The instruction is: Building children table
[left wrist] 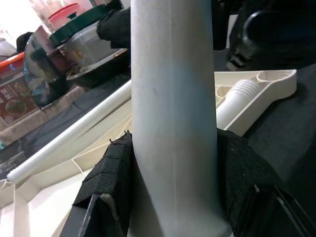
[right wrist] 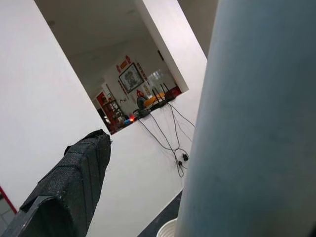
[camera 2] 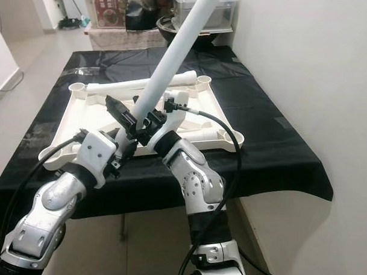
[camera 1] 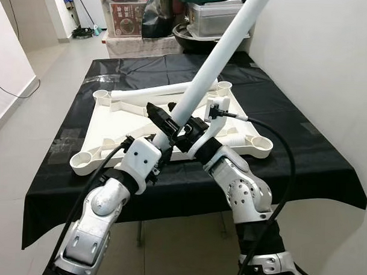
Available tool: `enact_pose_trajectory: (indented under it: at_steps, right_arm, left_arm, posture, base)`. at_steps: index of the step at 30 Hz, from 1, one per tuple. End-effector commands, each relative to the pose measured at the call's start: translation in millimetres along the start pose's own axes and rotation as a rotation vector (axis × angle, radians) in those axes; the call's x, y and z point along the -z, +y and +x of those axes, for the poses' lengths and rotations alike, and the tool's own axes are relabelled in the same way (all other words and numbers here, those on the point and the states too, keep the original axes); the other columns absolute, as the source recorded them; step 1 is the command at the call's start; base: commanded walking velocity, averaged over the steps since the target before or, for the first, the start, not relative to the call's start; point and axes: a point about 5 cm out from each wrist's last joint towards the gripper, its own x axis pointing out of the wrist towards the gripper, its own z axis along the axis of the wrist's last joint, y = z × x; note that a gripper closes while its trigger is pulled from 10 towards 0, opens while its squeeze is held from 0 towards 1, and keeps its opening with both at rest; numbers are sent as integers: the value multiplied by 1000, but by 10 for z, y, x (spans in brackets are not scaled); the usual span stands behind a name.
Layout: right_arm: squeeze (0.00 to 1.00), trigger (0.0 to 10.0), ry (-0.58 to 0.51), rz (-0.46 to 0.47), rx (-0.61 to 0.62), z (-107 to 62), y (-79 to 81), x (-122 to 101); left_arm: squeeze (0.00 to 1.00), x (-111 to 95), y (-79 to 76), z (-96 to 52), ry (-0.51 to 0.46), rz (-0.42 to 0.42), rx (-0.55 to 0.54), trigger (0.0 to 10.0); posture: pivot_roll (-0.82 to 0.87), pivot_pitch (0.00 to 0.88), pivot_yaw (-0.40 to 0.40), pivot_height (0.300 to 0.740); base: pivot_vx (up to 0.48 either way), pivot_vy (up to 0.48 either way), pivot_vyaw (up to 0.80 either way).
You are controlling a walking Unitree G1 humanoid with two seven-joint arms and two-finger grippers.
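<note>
Pinching a white leg (camera 1: 217,59) between its fingers (left wrist: 112,182), the left gripper (camera 1: 163,126) tilts it over the tabletop (camera 1: 120,126); right gripper's (camera 1: 196,131) grip cannot be told, though its wrist view shows the leg close by.

Head views: I am seeing even, bright indoor light, sharp throughout, with soft sheen lying on the black desk (camera 1: 292,126) cover. Left wrist view: the white table leg (left wrist: 173,123) is showing close and slightly soft. Right wrist view: the leg is shading blue-grey; the pale wall (right wrist: 44,89) is washing out.
</note>
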Motion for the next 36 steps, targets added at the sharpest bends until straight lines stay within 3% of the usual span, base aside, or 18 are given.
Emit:
enact_pose_trajectory:
  at_steps: [1, 19, 31, 36]
  right_arm:
    - [0, 10000, 25, 10, -33, 31, 57, 96]
    - [0, 10000, 77, 57, -36, 7, 18, 164]
    - [0, 10000, 123, 73, -54, -40, -22, 181]
    - [0, 10000, 129, 87, -57, -42, -23, 196]
  left_arm:
    - [0, 23, -57, -17, 18, -1, 25, 10000]
    - [0, 44, -235, -108, 34, -6, 98, 10000]
    - [0, 100, -251, -255, 62, 41, 168, 10000]
    - [0, 98, -260, -248, 60, 47, 168, 10000]
  posture:
    - [-25, 57, 11, 740]
    - [-22, 61, 9, 740]
    - [-23, 67, 8, 740]
    - [-23, 67, 8, 740]
  base:
    - [0, 0, 0]
    - [0, 0, 0]
    - [0, 0, 0]
    - [0, 0, 0]
